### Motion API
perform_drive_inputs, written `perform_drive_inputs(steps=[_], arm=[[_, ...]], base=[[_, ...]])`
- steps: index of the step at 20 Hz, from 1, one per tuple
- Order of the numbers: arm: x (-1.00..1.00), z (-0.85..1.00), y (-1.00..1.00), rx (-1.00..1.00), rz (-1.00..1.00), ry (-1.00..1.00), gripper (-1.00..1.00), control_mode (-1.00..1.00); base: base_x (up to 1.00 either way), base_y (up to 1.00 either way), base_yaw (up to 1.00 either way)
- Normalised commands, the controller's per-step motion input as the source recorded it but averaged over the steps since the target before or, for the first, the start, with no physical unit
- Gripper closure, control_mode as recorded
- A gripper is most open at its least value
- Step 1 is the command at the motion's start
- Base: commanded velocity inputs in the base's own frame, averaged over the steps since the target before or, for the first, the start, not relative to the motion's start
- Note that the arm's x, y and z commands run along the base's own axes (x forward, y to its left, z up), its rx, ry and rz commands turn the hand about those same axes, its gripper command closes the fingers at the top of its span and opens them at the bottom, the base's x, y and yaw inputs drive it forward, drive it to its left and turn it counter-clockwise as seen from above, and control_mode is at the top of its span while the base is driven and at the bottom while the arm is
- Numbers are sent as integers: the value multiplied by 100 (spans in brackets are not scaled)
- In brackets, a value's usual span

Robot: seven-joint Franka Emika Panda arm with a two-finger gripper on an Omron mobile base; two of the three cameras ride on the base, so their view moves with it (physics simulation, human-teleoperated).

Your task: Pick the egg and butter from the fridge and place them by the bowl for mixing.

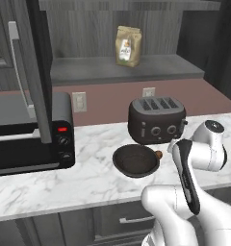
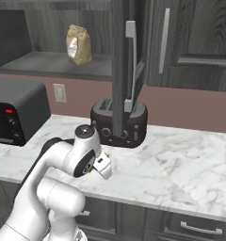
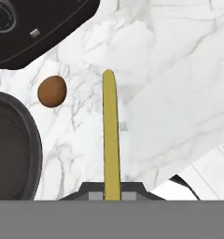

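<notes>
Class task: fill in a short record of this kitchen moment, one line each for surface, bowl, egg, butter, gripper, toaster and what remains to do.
surface: marble counter
bowl: dark, on the counter in front of the toaster
egg: on the counter beside the bowl's rim, between bowl and toaster
butter: thin yellow stick clamped in the gripper, above the counter near the egg
gripper: shut on the butter
toaster: black, slotted, behind the bowl
remaining: set the butter down by the bowl

From behind the arm, left and right, we share the toaster (image 1: 157, 120) on the counter (image 1: 88, 178); our hand camera looks closely down beside it.
</notes>
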Motion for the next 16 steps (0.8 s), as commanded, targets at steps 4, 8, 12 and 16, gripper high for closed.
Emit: perform_drive_inputs(steps=[4, 8, 12, 16], arm=[[20, -10, 0, 16, 0, 4, 100, -100], [21, -6, 7, 12, -1, 3, 100, -100], [25, -14, 6, 8, -3, 7, 100, -100], [26, -28, 13, 2, -5, 4, 100, -100]], base=[[0, 0, 0], [0, 0, 0], [0, 0, 0], [0, 0, 0]])
